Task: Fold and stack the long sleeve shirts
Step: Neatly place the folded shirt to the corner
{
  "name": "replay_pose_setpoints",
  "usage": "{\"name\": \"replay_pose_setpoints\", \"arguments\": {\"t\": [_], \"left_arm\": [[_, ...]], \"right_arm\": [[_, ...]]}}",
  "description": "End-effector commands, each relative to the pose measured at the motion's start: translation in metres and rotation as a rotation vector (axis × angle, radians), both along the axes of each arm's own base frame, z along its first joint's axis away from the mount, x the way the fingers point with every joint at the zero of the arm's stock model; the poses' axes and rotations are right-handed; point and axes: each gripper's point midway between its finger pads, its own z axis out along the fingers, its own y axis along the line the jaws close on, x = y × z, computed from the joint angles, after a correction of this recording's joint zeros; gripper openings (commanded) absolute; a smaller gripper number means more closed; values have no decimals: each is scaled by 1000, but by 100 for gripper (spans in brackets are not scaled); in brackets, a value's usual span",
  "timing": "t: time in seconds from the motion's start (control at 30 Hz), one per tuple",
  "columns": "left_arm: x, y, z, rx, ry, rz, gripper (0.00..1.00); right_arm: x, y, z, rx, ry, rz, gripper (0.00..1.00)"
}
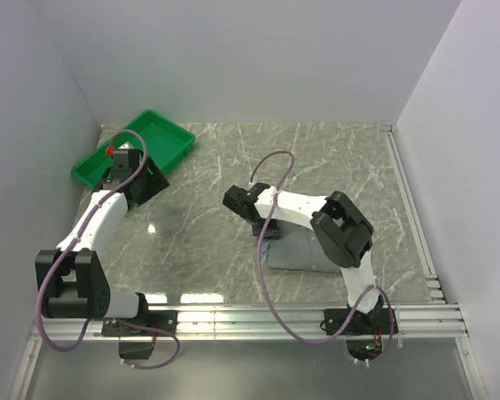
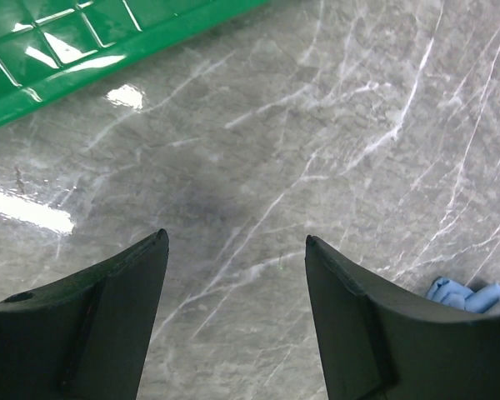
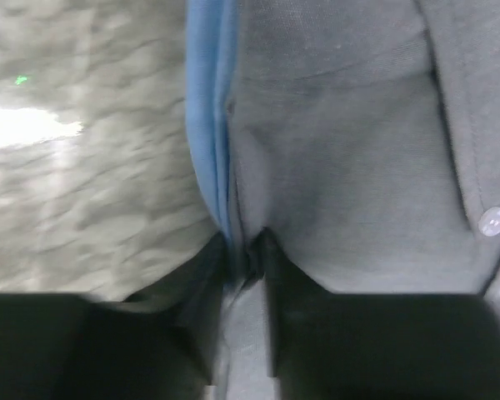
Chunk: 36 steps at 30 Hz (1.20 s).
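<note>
Long sleeve shirts (image 1: 304, 250) lie folded in one stack right of the table's middle. From above the stack looks mostly grey. The right wrist view shows the blue shirt (image 3: 204, 125) edging out beside the grey shirt (image 3: 342, 167), a white button (image 3: 492, 221), and the right gripper (image 3: 246, 242) pinching the stack's edge where they meet. The left gripper (image 2: 233, 250) hangs spread over bare marble table (image 2: 317, 125) near the green tray (image 2: 67, 50), well apart.

place: robot lab cell | evidence: plain white walls (image 1: 233, 58) boxing in a marble-look table (image 1: 333, 158) | aluminium mounting rail (image 1: 258, 319) at 6 o'clock
</note>
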Motion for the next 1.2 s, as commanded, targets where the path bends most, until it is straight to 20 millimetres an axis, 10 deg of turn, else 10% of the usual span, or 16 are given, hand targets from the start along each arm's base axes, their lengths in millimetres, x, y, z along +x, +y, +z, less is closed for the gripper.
{"name": "replay_pose_setpoints", "arguments": {"t": [0.0,0.1,0.57,0.9,1.17], "left_arm": [[3,1,11,-13,-51,-21,72],[2,-1,13,-22,-62,-29,72],[-2,1,23,-10,-97,-24,71],[-7,2,25,3,-114,-34,73],[-22,4,45,-3,-143,-6,76]], "right_arm": [[4,-49,8,-177,-26,19,18],[0,-85,5,-272,-3,25,0],[14,-196,19,-402,14,-62,0],[-5,-205,18,-398,74,-52,12],[-15,-193,30,-332,45,-31,48]]}}
